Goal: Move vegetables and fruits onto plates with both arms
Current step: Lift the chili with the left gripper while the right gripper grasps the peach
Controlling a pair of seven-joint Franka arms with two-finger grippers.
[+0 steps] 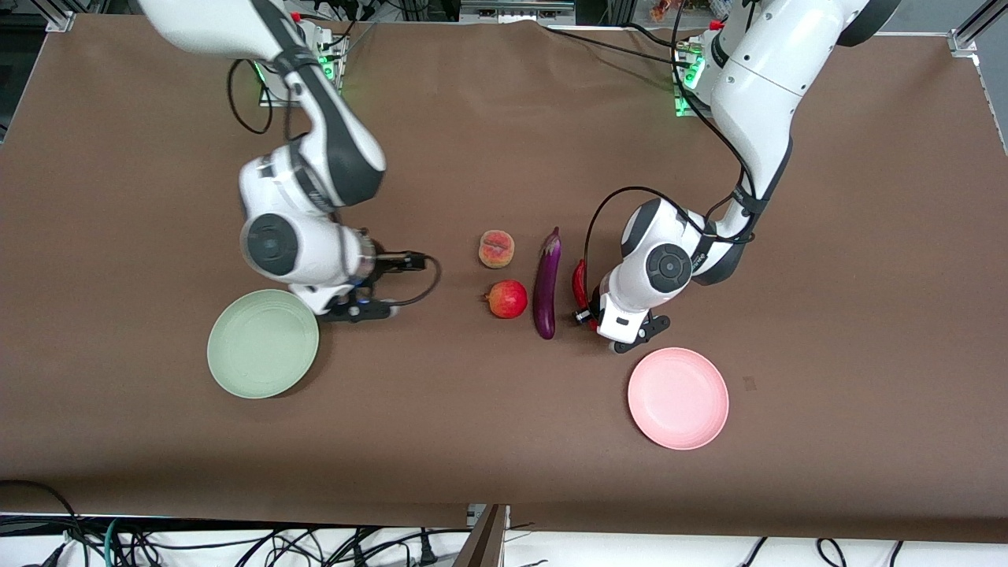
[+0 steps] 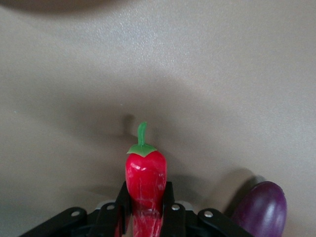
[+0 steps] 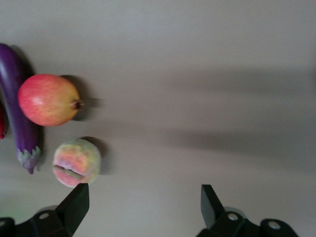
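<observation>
My left gripper is shut on the red chili pepper, its black fingers pressed against both sides of the body and the green stem sticking out past them. In the front view the chili lies beside the purple eggplant, half hidden under the left hand. The peach and the round red fruit sit side by side, toward the right arm's end from the eggplant. My right gripper hangs wide open above bare table, near the peach and holding nothing.
The pale green plate lies under the right arm's wrist, nearer the front camera. The pale pink plate lies close to the left hand, also nearer the camera. Brown cloth covers the whole table, and cables trail at its edges.
</observation>
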